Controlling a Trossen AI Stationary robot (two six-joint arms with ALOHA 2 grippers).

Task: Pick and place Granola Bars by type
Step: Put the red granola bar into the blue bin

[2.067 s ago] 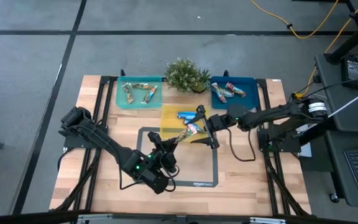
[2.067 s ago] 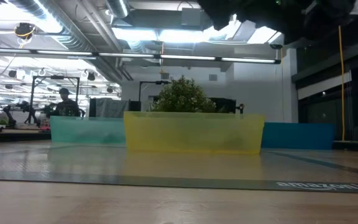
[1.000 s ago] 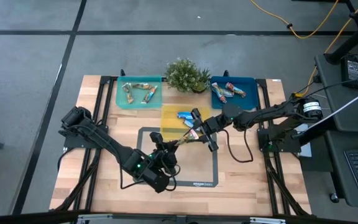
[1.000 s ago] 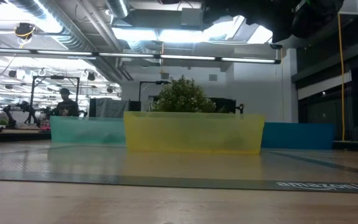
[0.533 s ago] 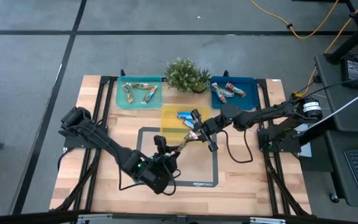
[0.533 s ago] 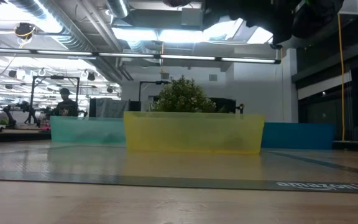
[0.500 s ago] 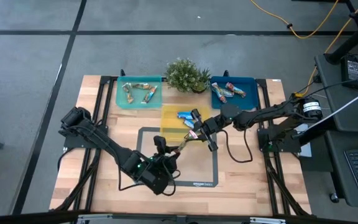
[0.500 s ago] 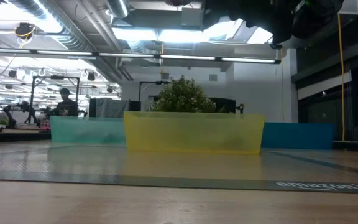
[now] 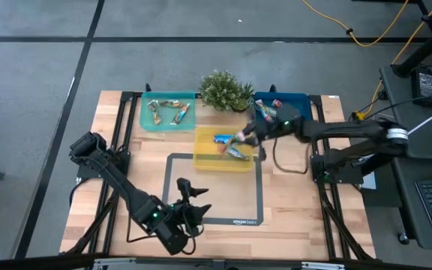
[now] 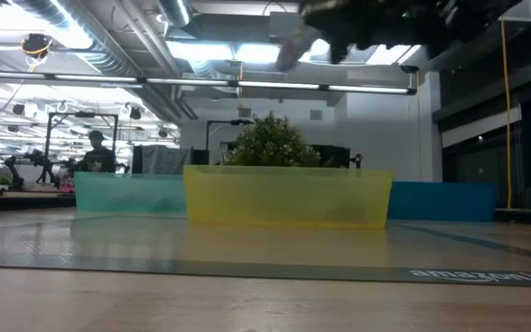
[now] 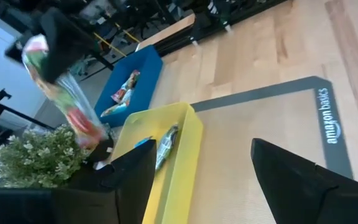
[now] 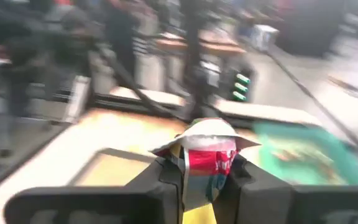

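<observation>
gripping 1 silvery bar (image 12: 202,158) over yellow tray (image 9: 205,161) w/ 2 bars, right gripper (image 9: 240,138), left gripper (image 9: 184,185) released

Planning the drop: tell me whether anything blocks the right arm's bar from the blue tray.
Nothing visible does. The right gripper holds a silvery red-print granola bar above the yellow tray; the blue tray is adjacent, its top open.
</observation>
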